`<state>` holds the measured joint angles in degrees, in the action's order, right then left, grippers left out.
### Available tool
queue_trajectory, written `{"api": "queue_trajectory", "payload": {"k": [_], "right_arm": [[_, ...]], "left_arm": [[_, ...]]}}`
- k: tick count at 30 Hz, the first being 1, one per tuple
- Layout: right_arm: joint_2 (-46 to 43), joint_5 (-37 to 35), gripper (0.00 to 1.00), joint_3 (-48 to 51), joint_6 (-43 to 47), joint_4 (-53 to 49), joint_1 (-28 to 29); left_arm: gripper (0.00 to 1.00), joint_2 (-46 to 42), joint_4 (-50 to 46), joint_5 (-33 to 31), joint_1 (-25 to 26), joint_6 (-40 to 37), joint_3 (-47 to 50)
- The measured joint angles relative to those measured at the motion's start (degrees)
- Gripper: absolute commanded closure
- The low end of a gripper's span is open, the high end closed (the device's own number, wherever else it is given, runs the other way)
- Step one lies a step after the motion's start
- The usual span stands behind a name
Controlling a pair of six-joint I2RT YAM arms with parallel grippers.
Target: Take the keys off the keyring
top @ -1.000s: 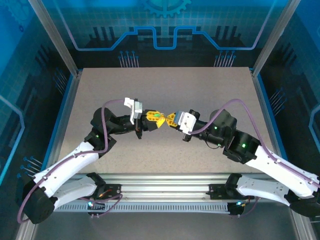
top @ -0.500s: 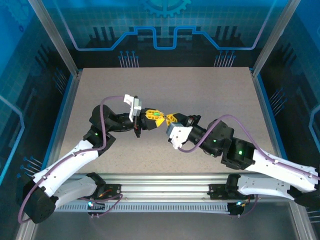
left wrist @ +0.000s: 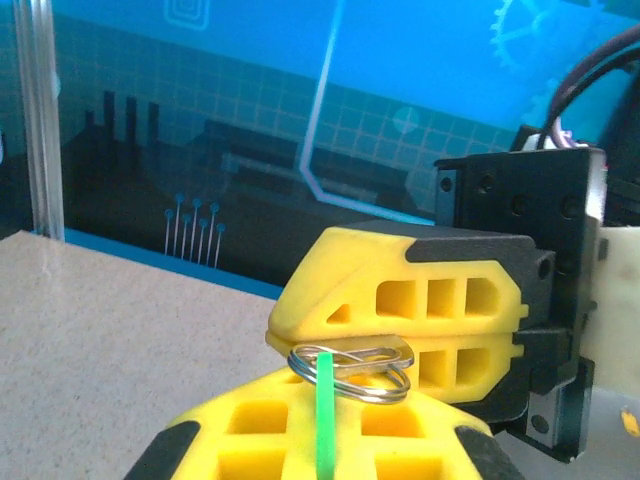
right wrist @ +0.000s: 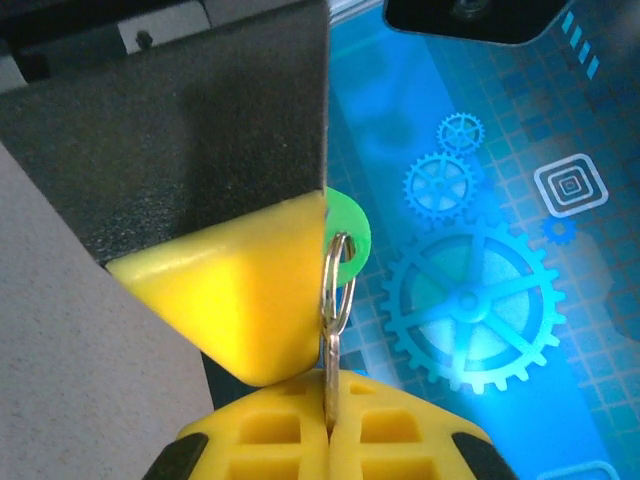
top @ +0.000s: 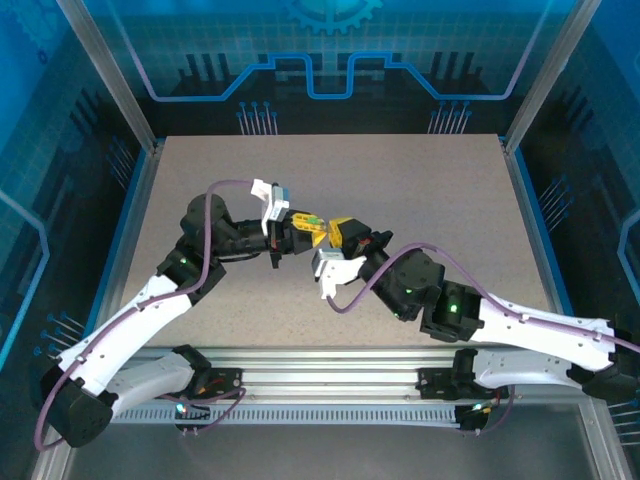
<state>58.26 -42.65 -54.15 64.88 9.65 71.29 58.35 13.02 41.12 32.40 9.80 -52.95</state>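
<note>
Left hand (top: 312, 222): you're clamping it on green tag (left wrist: 322, 400), mid-frame, seemingly held off tabletop (top: 420, 180). Keyring (left wrist: 352, 368) sitting between both hands, threading key's hole. Right hand (top: 338, 232), just beside on right, pinching key tight. Keyring lying rightward of tag; next move likely needing twisting, not straight pulling.

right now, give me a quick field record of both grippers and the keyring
left gripper: shut on green tag
right gripper: shut on key, which is seen edge-on
keyring: held between the two grippers, off the table
on the ring: green tag and key both threaded
task state: key not yet off the ring
</note>
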Motion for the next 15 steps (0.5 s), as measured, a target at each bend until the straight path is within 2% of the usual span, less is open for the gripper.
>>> {"api": "queue_trajectory", "payload": {"k": [4, 8, 9, 12, 15], "right_arm": [[1.33, -2.89, 1.00, 1.14, 2.23, 3.54, 0.42], [0.35, 0.33, 1.00, -0.44, -4.50, -2.47, -0.87], [0.17, 1.49, 1.00, -1.25, -6.38, -4.44, -1.14], [-0.02, 5.46, 1.00, -4.68, -12.52, -11.52, -2.05], [0.28, 11.65, 1.00, -9.99, -19.69, -20.37, -3.61]], "left_arm": [[1.00, 0.00, -2.64, -1.73, -0.13, -0.98, -0.33], [1.00, 0.00, -4.20, -1.88, -0.15, -1.38, -0.37], [0.96, -0.02, -4.22, -1.77, -0.09, -1.70, -0.44], [0.63, -0.44, -4.35, -1.66, 0.02, -3.30, -0.55], [0.56, -1.66, -3.65, -2.60, 0.22, -4.81, -0.20]]}}
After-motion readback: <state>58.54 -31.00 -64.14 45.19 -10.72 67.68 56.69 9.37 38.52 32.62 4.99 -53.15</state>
